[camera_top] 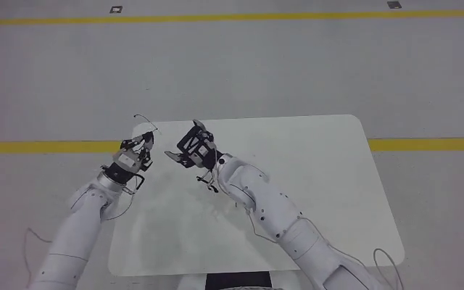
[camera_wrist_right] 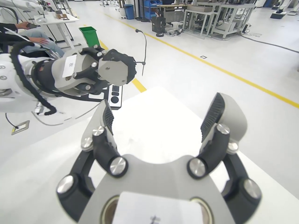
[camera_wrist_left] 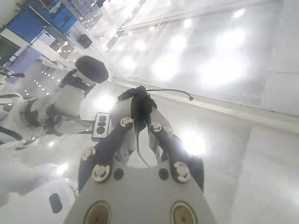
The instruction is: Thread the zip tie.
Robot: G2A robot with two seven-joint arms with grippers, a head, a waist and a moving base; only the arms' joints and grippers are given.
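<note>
White table point(camera_top: 326, 188), near part bare beneath the right arm. Both grippers hang above its far-left corner, facing each other, close but apart.

Right gripper point(camera_wrist_right: 163, 108): released, ribbed pads point(camera_wrist_right: 213, 115) spread wide with nothing between them. It points left at the other gripper. Probably readied to take a free end of the strap once the two are lined up.

Left gripper point(camera_top: 138, 154): just over the table's left edge, clenched on the zip tie point(camera_wrist_right: 145, 47). The pinch sits partway along the strap. A short piece sticks out below the fingertips. The long piece arcs up and away from the robot and ends in a small knob, probably the head. Holding it mid-strap and off the table leaves both ends exposed to the second gripper, which seems to be the reason for this grip.

No loop visible: the strap is open and the tail is not in the head. Threading judged not yet begun.

Risk: the strap is thin and likely springy, so the free end may sway when touched and make alignment fiddly.

Beyond the table, grey floor with a yellow line point(camera_top: 290, 16).
</note>
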